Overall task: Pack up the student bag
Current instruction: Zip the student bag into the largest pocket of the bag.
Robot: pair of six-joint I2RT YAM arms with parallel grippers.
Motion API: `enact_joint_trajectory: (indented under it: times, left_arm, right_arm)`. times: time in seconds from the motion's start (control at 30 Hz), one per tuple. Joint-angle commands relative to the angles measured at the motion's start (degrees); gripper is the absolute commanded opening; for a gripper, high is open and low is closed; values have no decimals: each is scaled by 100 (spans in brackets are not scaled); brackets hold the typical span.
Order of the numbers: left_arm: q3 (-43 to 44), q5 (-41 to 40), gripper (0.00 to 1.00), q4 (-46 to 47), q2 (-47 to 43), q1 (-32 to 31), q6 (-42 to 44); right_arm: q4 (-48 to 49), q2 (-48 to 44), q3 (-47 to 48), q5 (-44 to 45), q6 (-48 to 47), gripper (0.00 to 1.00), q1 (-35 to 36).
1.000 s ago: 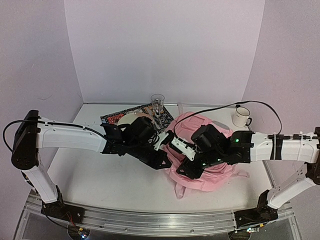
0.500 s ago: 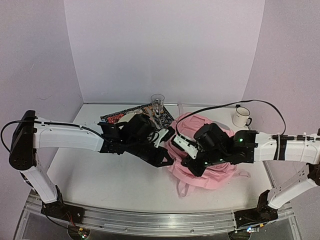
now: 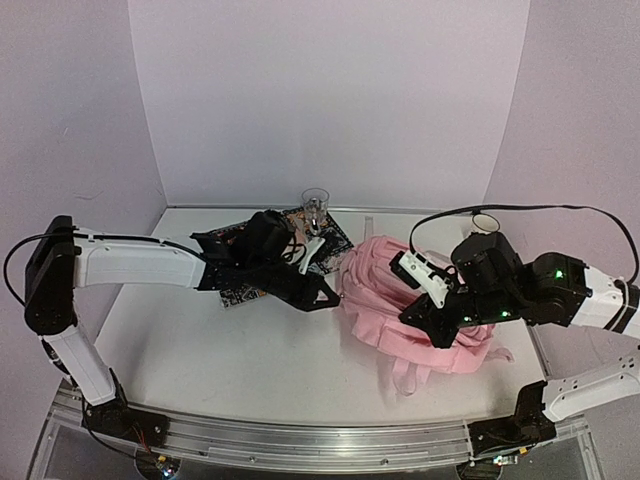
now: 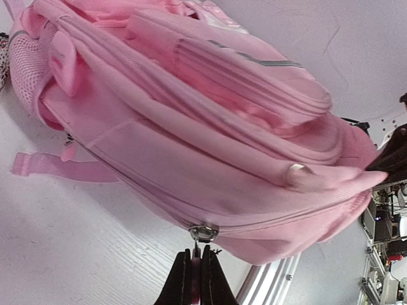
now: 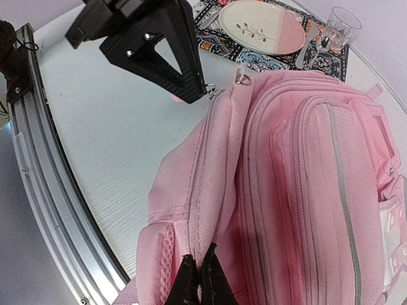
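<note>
Top external view: a large soft pink fabric student bag [image 3: 375,290] is seen lying flat on the white table [image 3: 200,350], right of centre, with its straps trailing toward the near edge. The left gripper [image 4: 197,257] is closed on the small pink zip pull that hangs from the metal slider [image 4: 203,232] at the bag's left end. The right gripper [image 5: 198,254] is pinched shut on a fold of the bag's fabric at the opposite end, beside the mesh side pocket.

The step in hand is judged to be the opening of the main zip, since the zip line looks shut along all that can be seen and nothing has yet been packed. The next move would call for the pull to be drawn along the curved track while the fabric is held taut from the other side (a slack bag would only be dragged).

Open table is left in front of the left arm. Behind it room is tighter – a patterned placemat [image 3: 235,292] carrying a cream ceramic plate [image 5: 261,27] lies just beside the bag, with a clear drinking glass [image 3: 315,203] at its far edge. The aluminium rail [image 3: 300,440] bounds the near side, close to the straps.
</note>
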Motion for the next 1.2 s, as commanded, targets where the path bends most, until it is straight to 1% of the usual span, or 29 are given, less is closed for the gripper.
enact_joint_trajectory:
  times: [0.0, 0.1, 0.3, 0.5, 0.67, 0.77, 0.87, 0.9, 0.93, 1.03, 1.13, 1.17]
  left_arm:
    - [362, -607, 0, -178, 439, 523, 327]
    - [451, -844, 0, -184, 756, 559, 435]
    - [653, -1101, 0, -115, 1326, 634, 371]
    - [815, -1399, 0, 69, 1724, 637, 313]
    - [847, -1412, 1, 168, 1907, 636, 242]
    - [825, -1403, 7, 195, 1889, 635, 214]
    - [781, -1429, 17, 232, 1747, 640, 181]
    - [752, -1447, 19, 240, 1686, 643, 163]
    - [716, -1465, 22, 251, 1613, 643, 139]
    - [568, -1531, 31, 298, 1316, 679, 21]
    - [391, -1618, 36, 313, 978, 807, -166]
    - [315, -1641, 40, 313, 872, 876, -230]
  right_arm:
    - [-328, -428, 121, -69, 152, 0, 23]
    - [-319, -411, 149, -193, 162, 0, 20]
    - [-311, -399, 189, -376, 163, 0, 24]
    - [-282, -337, 200, -489, 172, 0, 26]
    - [-242, -155, 264, -752, 169, 0, 26]
    - [-111, 45, 266, -937, 216, 0, 23]
    - [41, 346, 312, -1047, 290, 0, 24]
    - [100, 458, 333, -1062, 296, 2, 26]
    - [162, 578, 367, -1064, 302, 6, 26]
    - [257, 1053, 572, -1063, 277, 16, 18]
    - [360, 1548, 828, -1004, 218, 19, 10]
    - [409, 1687, 905, -971, 203, 20, 7]
